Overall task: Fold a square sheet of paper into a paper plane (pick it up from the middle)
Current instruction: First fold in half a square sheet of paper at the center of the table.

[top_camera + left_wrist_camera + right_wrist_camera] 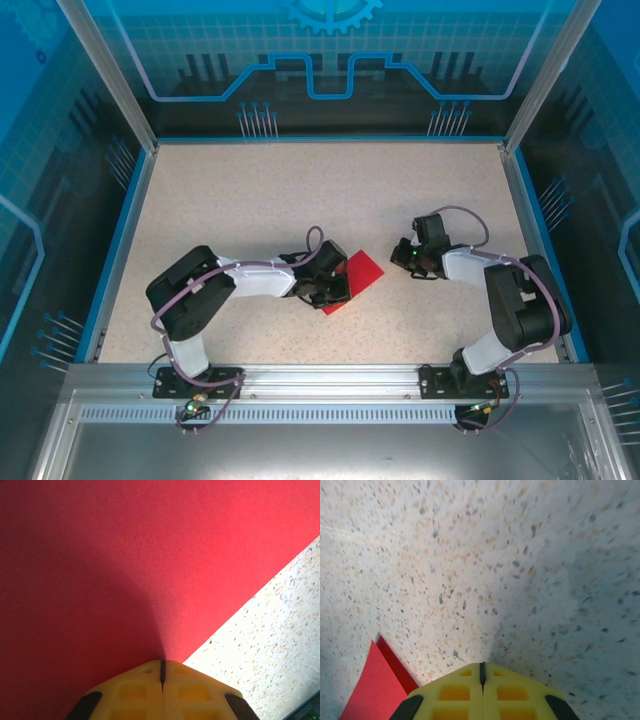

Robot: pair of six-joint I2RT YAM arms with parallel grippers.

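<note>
The square sheet of paper [362, 274] lies flat on the table as a bright red slanted strip between the two arms. My left gripper [336, 289] rests on its near-left part. In the left wrist view the red paper [150, 555] covers most of the picture, and the yellow fingertips of the left gripper [162, 669] are shut with their tips against it. My right gripper [401, 256] is moving over bare table just right of the paper. Seen from the right wrist, the right gripper [482, 667] is shut with nothing in it, and a paper corner [372, 685] shows two layers.
The speckled table [300, 190] is ringed by a blue rim and a metal frame [520, 190]. Open tabletop lies behind the arms and to the left. The metal rail [330, 378] with both arm bases runs along the near edge.
</note>
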